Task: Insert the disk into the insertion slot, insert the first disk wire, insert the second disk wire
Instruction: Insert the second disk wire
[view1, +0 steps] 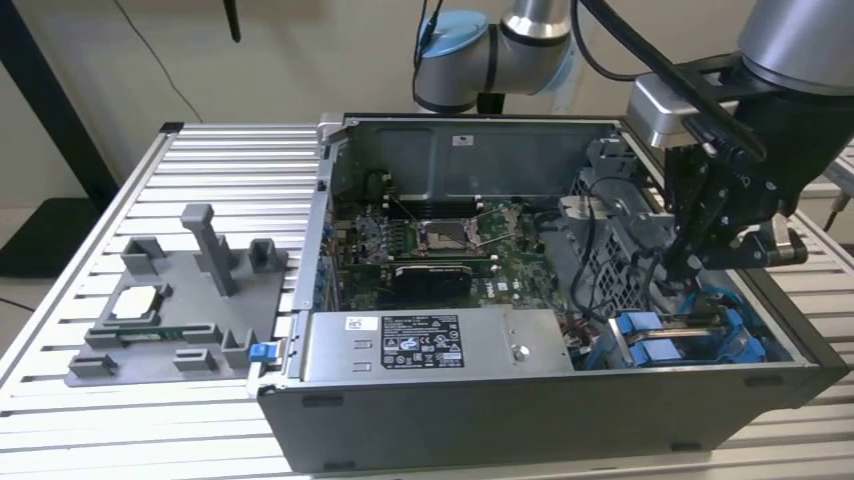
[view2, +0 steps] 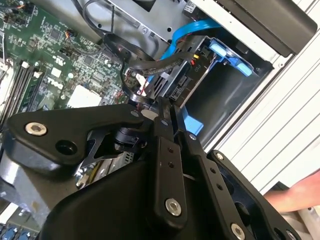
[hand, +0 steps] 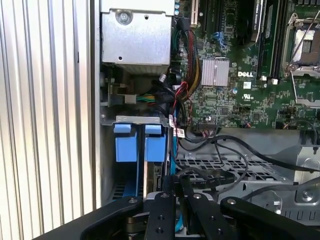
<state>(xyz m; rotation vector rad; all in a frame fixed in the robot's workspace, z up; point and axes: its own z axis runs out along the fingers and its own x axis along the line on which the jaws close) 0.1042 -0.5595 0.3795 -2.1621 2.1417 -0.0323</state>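
As the arm reached down into the open computer case on the slatted desk, the pincer hung with its fingers pressed together on a black cable just above the blue-tabbed drive carriers. The carriers sat in the insertion slot at the case's near corner on the exterior view's right. Beyond lay the green motherboard, and outside the case a grey parts fixture.

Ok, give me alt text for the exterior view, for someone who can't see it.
A black gripper on a grey robot arm reaches down into the exterior view's right end of an open dark grey computer case, above blue plastic drive brackets. A grey plastic parts fixture sits on the slatted aluminium table.
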